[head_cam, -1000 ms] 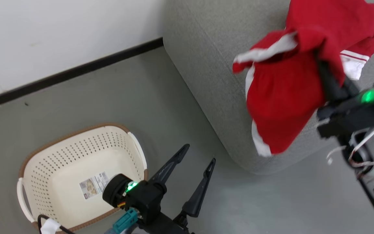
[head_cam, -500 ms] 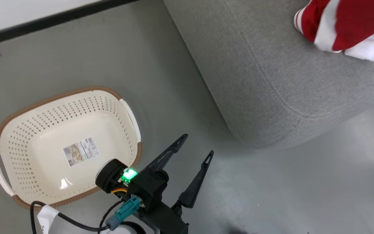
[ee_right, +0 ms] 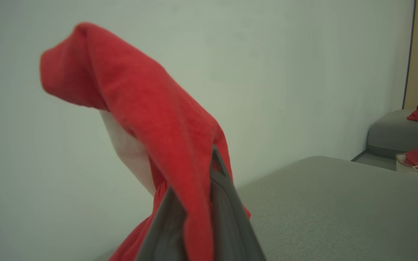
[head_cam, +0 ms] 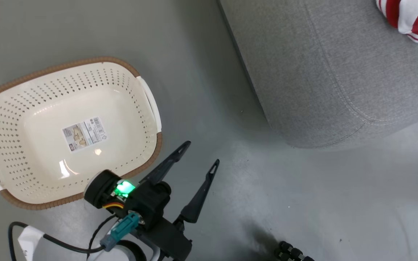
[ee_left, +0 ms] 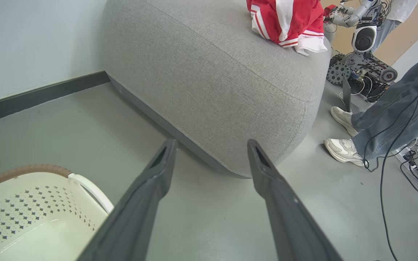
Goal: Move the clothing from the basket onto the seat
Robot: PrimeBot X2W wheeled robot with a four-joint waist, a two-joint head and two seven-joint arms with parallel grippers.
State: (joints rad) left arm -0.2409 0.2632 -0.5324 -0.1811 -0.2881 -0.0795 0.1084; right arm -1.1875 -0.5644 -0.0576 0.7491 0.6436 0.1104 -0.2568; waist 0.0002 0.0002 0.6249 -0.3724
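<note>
Floor point(head_cam: 303, 203) bears basket point(head_cam: 13, 119) at nine o'clock, seat point(head_cam: 321, 72) at one; my left gripper point(head_cam: 201, 152) gapes, right gripper point(ee_right: 198, 174) clamps clothing point(ee_right: 140, 101).

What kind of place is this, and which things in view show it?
Probably a robotics lab staged like a living room: a grey seat on bare floor, another wheeled robot beside it, loose cables near a person's shoes.
</note>
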